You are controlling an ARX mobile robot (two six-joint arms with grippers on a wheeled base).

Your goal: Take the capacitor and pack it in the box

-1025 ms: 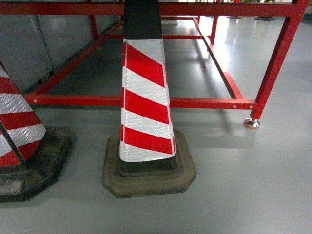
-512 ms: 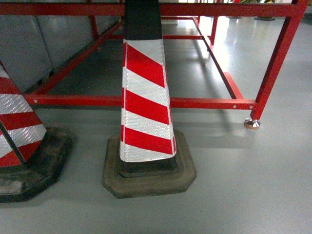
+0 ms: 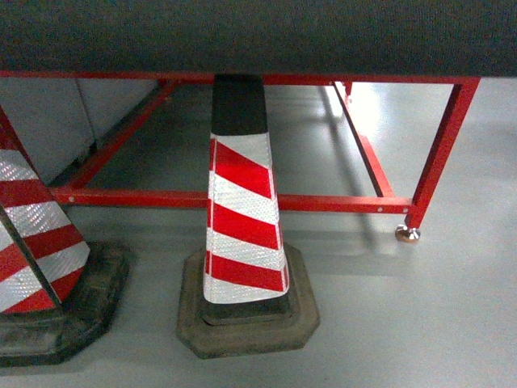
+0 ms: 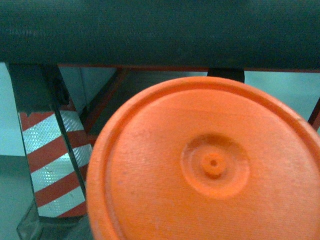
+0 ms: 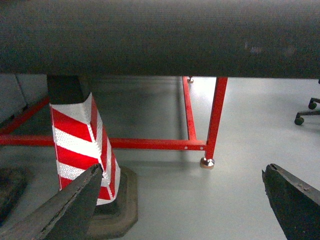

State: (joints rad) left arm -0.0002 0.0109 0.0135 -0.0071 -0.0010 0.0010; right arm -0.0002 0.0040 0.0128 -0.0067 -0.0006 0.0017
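Floor: We are looking at pale grey flooring stretching out below and beyond our right gripper, with nothing resting between its fingertips.
Table edge: A dark slab is running across the top of all three views, above and ahead of the gripper.
Red frame: Its rail and leg are standing ahead of the gripper, the leg ending in a small metal foot on the floor.
Striped cone: It is standing up-left of our right gripper, with a second cone farther left.
Orange disc: It is filling our left wrist view, hiding the left gripper, which is most likely holding it.
Right gripper: Its two dark fingers are spreading wide apart, gripping nothing.
Box: We are not seeing it in these views.
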